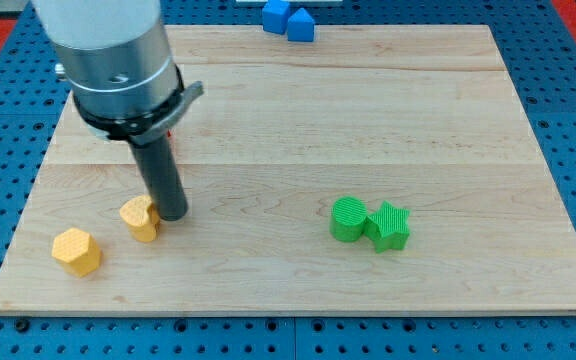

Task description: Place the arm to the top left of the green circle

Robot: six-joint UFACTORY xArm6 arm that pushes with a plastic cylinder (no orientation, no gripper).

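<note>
1. Your rod ends in my tip (173,213), which has no jaws or hand, so it grasps nothing; it rests on the wooden board (298,120) in the near-left area.
2. My tip touches or sits just beside the right side of the yellow heart-shaped block (140,218).
3. A yellow hexagonal block (76,251) lies nearer and further left.
4. Your target, the green circle (348,219), sits well to the right of my tip, touching the green star (390,226) on its right.
5. Two blue blocks (288,19) sit at the far edge; their shapes are unclear.
</note>
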